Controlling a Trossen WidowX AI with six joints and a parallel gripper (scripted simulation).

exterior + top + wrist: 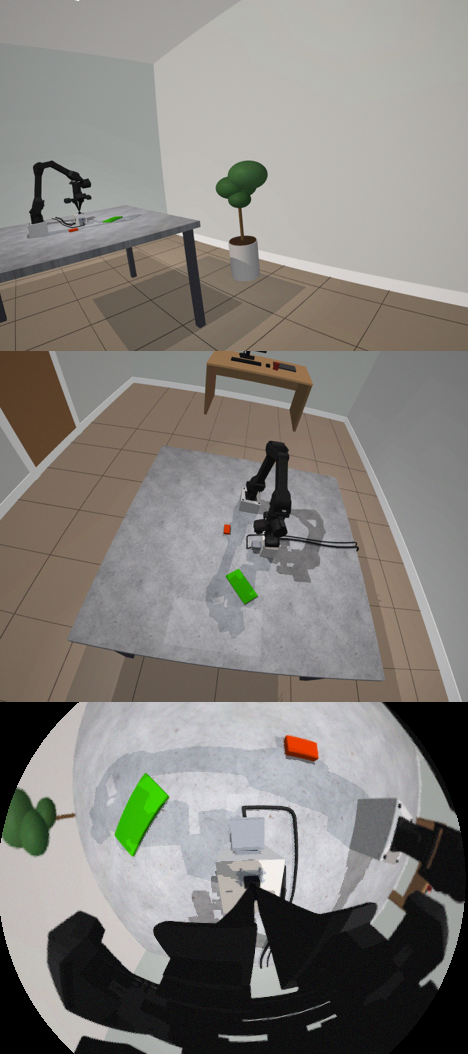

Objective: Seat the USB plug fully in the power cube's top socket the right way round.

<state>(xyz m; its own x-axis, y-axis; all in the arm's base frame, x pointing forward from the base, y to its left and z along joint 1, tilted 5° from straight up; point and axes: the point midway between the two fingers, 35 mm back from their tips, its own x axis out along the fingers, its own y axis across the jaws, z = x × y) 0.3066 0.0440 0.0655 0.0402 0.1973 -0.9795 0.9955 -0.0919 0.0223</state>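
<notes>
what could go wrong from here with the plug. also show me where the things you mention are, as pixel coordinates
The jaws (271, 544) (79, 212) are shut on the black USB plug (251, 880) over the white power cube (268, 552) (77, 219) (272, 874), so a hard pull might lift or tip the cube.
The grey block (256, 544) (247, 833) sits right beside the cube, with a black cable (247, 541) (296, 847) looping round it; a shifting cube could bump one or drag the other.

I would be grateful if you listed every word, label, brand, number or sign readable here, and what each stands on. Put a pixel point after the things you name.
No text can be read in any view.
Power cube (269, 552) (275, 874): small marks in the wrist view, too small to make out.
Green block (241, 586) (112, 219) (141, 815) and red block (226, 529) (73, 229) (301, 748): no lettering visible.
</notes>
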